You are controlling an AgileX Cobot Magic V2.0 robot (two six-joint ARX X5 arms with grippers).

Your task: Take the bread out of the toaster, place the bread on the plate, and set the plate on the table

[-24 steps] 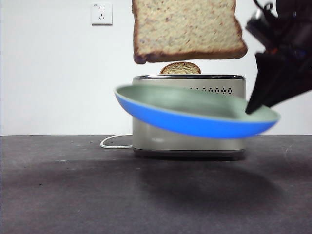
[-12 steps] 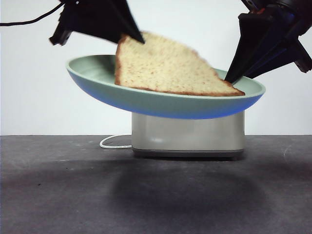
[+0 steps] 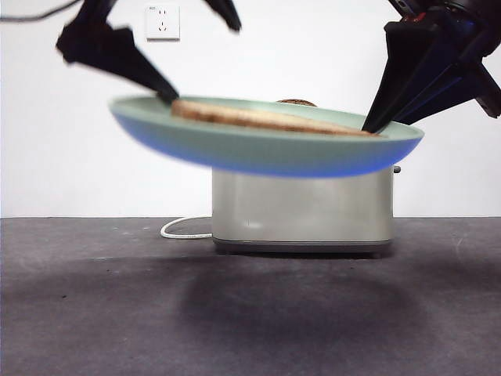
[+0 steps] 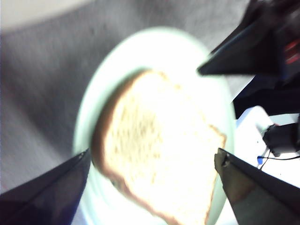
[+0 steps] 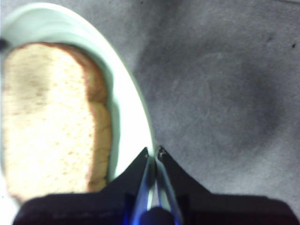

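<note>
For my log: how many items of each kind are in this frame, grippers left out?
Bread slices: 2 (bread on the plate, second slice in the toaster)
Plate: 1
Toaster: 1
Wall socket: 1
Total: 5

Tan bread (image 3: pixel 266 119), mint plate (image 3: pixel 258 149), cream toaster (image 3: pixel 305 207), grey table (image 3: pixel 117 313).

The bread (image 3: pixel 266 117) now lies flat; left pincer (image 3: pixel 168 55) released it.
</note>
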